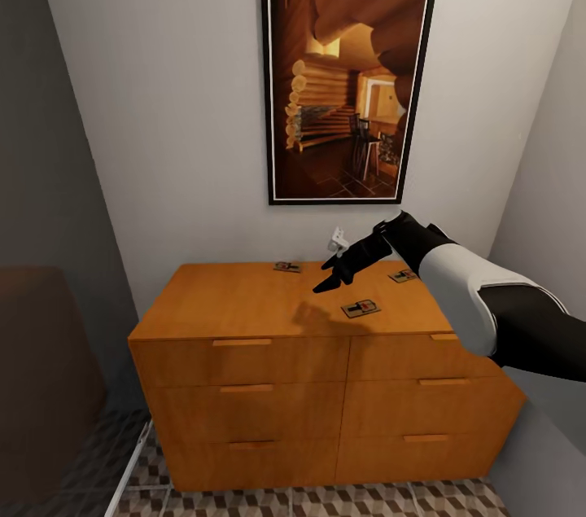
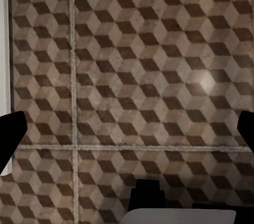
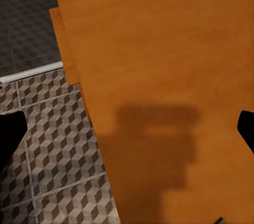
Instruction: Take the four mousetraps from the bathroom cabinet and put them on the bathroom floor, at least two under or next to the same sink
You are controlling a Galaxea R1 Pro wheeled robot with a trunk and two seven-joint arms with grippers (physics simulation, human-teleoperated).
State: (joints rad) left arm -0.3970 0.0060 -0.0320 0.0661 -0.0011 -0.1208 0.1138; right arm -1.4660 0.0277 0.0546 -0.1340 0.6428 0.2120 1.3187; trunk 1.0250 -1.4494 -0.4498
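White-walled corner: three mousetraps lie on the cabinet; right gripper hovers above, fingers spread; left gripper likewise spread.

the far-right mousetrap is beside the right arm (details too small).

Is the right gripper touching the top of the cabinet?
Apart. In the head view the right gripper hangs above the cabinet; its shadow lies separately on the wood below.
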